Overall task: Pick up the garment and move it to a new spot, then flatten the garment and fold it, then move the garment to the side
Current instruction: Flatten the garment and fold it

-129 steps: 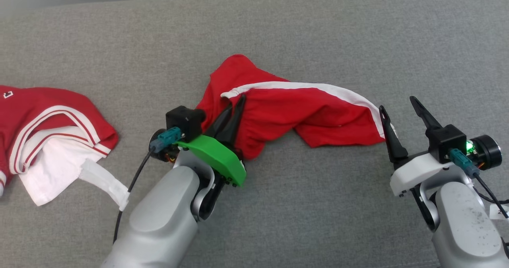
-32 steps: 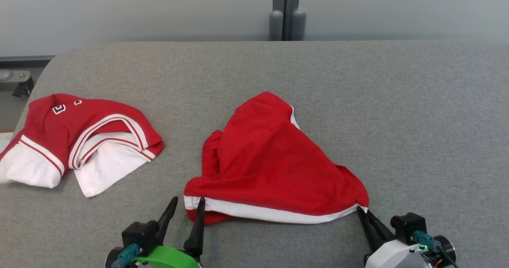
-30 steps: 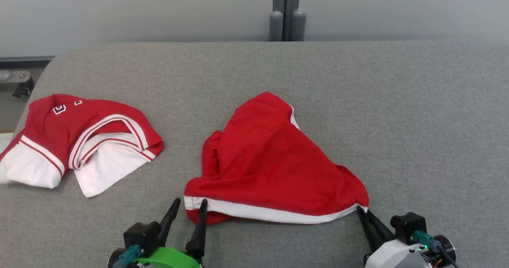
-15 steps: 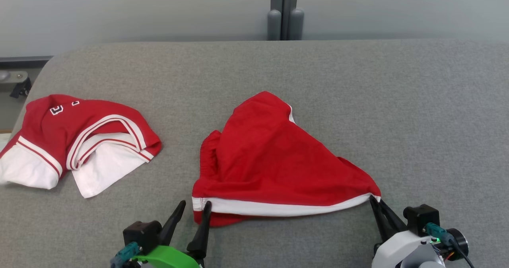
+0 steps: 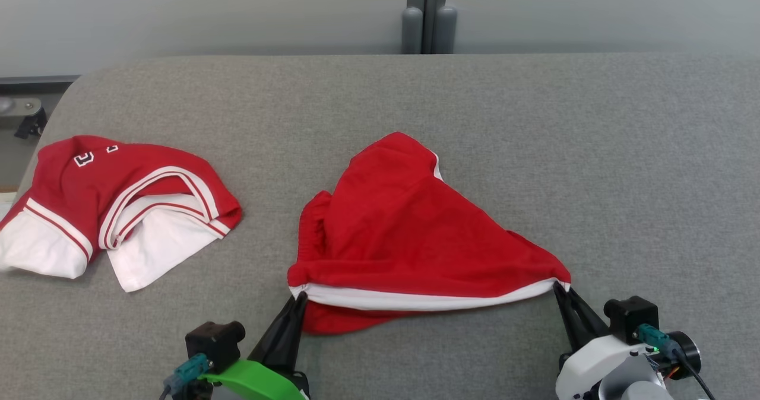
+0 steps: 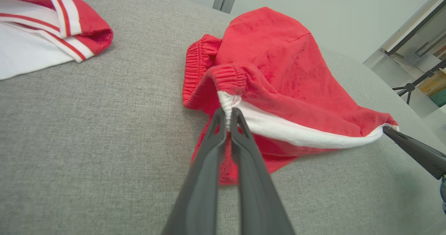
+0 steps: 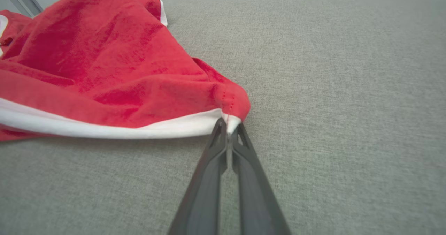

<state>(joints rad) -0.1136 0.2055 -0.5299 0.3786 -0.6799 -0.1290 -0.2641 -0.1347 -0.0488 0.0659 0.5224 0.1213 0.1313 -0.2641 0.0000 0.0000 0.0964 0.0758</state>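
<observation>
The garment (image 5: 409,234) is a pair of red shorts with a white side stripe, lying crumpled on the grey cushion (image 5: 594,151). My left gripper (image 5: 301,297) is shut on the stripe's left end at the elastic waistband, seen up close in the left wrist view as left gripper (image 6: 228,112) pinching the white edge of the garment (image 6: 275,71). My right gripper (image 5: 557,286) is shut on the stripe's right corner; the right wrist view shows the right gripper (image 7: 227,124) clamping the garment (image 7: 104,74). The white stripe hangs slightly lifted between the two grips.
A second red-and-white garment (image 5: 119,204), a folded jersey, lies at the cushion's left edge and also shows as the jersey (image 6: 45,25) in the left wrist view. A wall with a grey post (image 5: 427,14) stands behind. Bare cushion stretches to the right and far side.
My left gripper has closed on the left end of the white stripe, where it stood open around it before. The stripe edge has lifted a little. The right gripper keeps its hold.
</observation>
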